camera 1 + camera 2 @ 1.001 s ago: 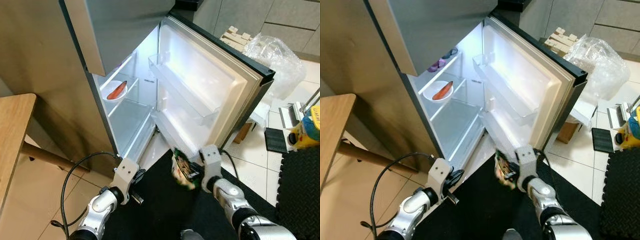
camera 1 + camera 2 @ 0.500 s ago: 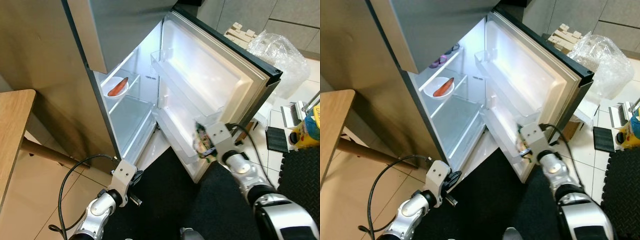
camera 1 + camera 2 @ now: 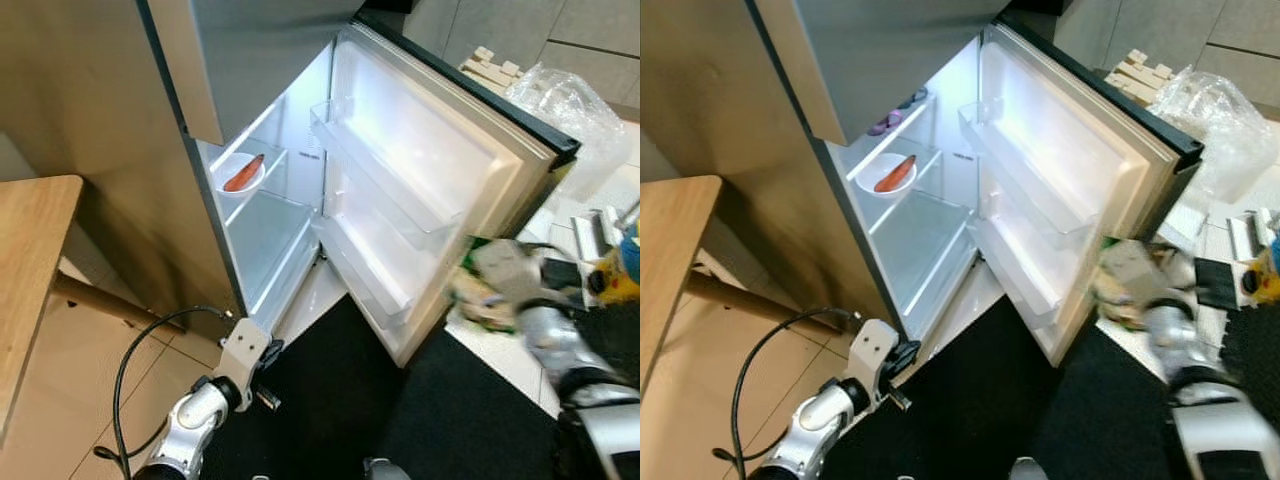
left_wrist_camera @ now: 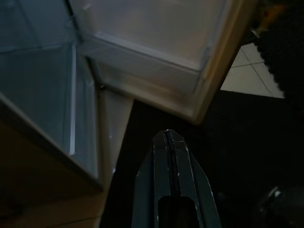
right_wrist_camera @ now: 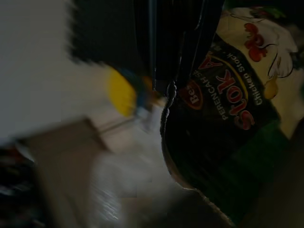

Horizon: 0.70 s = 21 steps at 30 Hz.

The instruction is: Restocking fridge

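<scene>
The fridge stands open, its door (image 3: 430, 160) swung to the right with two bare door shelves (image 3: 380, 195). Inside, a white bowl (image 3: 240, 176) with an orange-red item rests on a glass shelf. My right gripper (image 5: 166, 83) is shut on a dark green and cream packet (image 5: 228, 109) printed "Chicken Stock". In the left eye view the packet (image 3: 468, 290) is blurred, just right of the door's outer edge, above the tiles. My left gripper (image 4: 167, 137) is shut and hangs low over the black mat, beside the fridge's bottom corner.
A wooden table (image 3: 30, 270) juts in at the left. A black mat (image 3: 330, 400) lies before the fridge. At the right are a crumpled clear plastic bag (image 3: 565, 100), a yellow bottle (image 3: 625, 275) and small clutter on pale tiles.
My right arm has swung to the right with the packet, from in front of the lower door shelf to past the door's outer edge. The left arm has stayed low.
</scene>
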Motion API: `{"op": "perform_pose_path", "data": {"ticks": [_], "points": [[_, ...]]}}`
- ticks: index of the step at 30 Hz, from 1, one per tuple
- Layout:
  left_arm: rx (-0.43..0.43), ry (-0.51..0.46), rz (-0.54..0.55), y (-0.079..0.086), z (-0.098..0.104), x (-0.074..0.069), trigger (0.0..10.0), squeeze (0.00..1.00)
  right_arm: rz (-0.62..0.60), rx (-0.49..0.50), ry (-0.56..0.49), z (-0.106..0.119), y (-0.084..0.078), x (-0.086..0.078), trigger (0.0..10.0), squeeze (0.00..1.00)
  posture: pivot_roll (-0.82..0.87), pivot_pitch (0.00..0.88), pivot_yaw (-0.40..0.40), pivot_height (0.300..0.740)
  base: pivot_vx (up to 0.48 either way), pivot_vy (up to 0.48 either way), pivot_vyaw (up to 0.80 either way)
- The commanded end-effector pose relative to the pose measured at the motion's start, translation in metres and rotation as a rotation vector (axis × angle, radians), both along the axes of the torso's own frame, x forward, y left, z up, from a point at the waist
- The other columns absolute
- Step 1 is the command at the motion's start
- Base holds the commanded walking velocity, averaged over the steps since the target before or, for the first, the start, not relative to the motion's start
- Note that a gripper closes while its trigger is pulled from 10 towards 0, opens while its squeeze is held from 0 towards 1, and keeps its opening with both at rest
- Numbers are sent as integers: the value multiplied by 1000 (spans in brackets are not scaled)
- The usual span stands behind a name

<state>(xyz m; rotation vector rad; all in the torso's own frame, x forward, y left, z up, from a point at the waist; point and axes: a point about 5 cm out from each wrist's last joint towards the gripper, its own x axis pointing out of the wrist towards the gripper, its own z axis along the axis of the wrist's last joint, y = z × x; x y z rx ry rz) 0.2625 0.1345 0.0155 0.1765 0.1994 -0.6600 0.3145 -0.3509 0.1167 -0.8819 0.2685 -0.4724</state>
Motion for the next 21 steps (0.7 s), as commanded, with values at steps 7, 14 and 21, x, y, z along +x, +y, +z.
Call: {"op": "perform_pose_path", "data": {"ticks": [7,14,21], "points": [[35,69,-15,1,-15,-11,10000,0,-171,110,62,-52,-17,-51,10000,0,-92,175,15,740,0,0,0],[53,122,-24,-4,-26,-18,10000,0,-85,460,190,-117,37,-75,10000,0,-108,176,19,740,0,0,0],[-21,242,194,11,-44,-26,10000,0,24,672,264,-149,83,-88,10000,0,-121,164,19,740,0,0,0]]}}
